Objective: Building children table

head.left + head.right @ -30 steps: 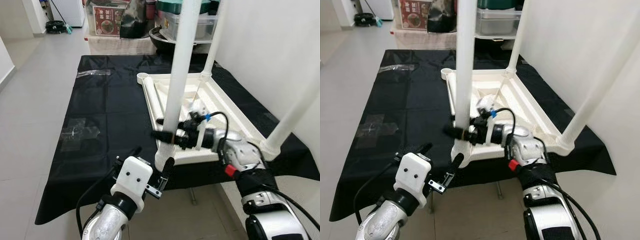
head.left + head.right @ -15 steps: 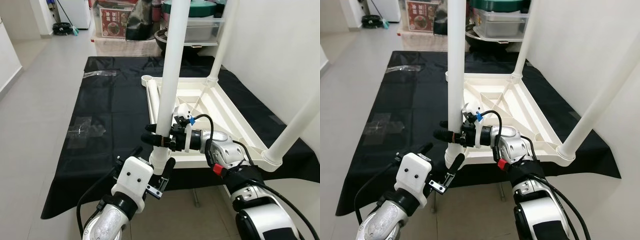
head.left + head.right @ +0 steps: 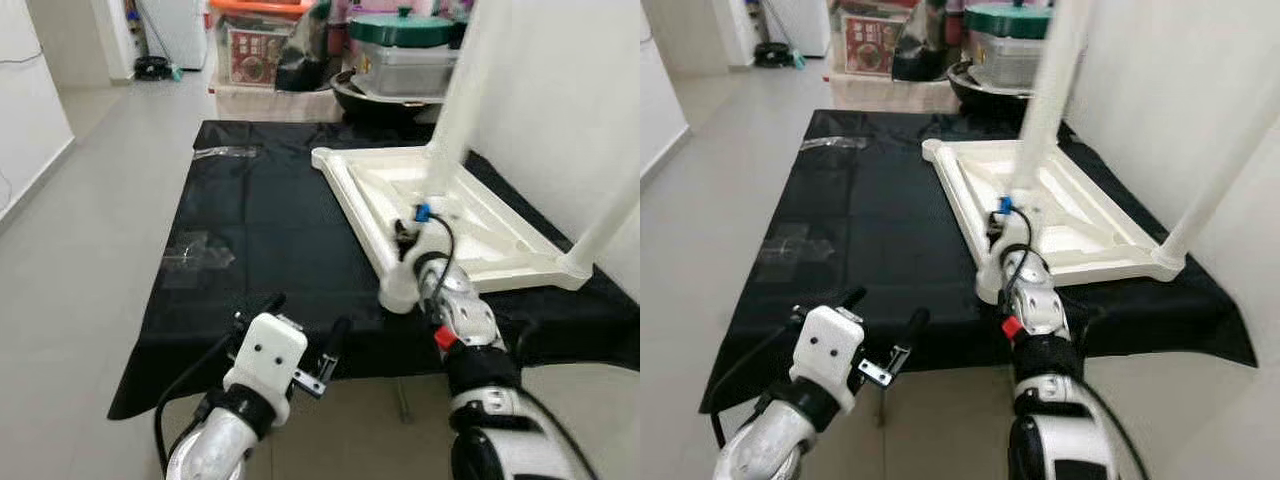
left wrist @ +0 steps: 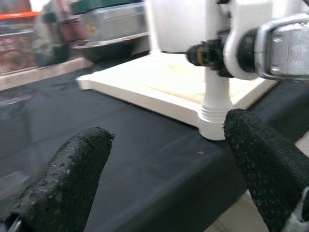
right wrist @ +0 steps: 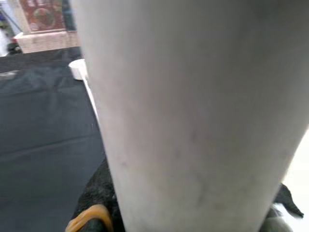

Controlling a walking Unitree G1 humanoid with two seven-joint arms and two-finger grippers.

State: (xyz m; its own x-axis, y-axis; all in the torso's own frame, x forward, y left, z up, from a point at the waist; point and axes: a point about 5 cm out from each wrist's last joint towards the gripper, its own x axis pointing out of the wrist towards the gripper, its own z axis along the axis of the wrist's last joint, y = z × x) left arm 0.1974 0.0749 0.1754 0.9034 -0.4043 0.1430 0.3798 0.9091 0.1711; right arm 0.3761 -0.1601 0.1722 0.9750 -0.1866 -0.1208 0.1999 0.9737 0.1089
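Right arm (image 3: 455, 310) reaches to the table leg (image 4: 212, 104) (left gripper (image 3: 305, 335) spread).

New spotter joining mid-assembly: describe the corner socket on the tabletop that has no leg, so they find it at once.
Start at the black sheet on the work table, then the white upturned tabletop on it. The leg-less socket is its far corner on the robot's left, a short open white ring; other visible corners carry legs.

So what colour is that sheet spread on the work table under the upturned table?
Black: the work table's sheet, best seen in the left eye view.
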